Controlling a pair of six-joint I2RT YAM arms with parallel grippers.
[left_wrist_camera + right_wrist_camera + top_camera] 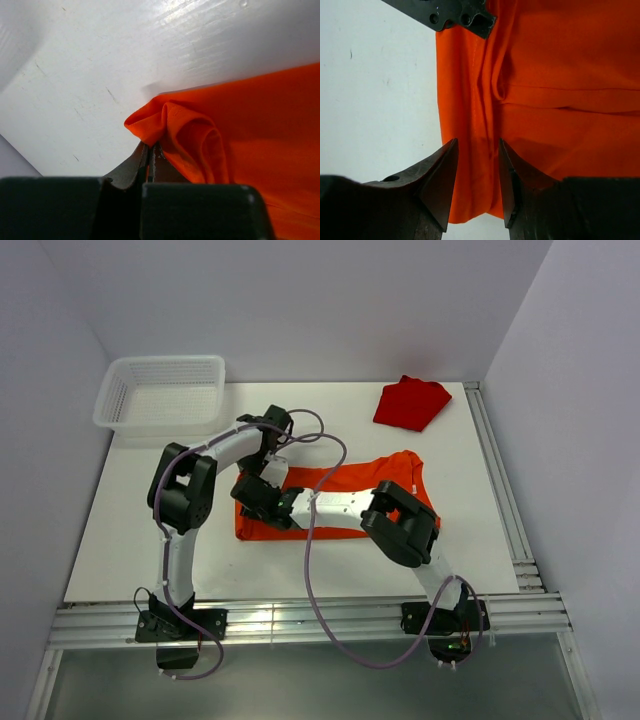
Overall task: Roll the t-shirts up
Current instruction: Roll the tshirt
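Orange t-shirt (375,472), soft and limp, spread flat at the middle of the table (130,530).
We note the left gripper (150,150) pinching one bunched corner, the right gripper (477,150) gaping astride the hem; we judge edges the best hold.

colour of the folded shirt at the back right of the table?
Red: the folded shirt shows best in the top external view.
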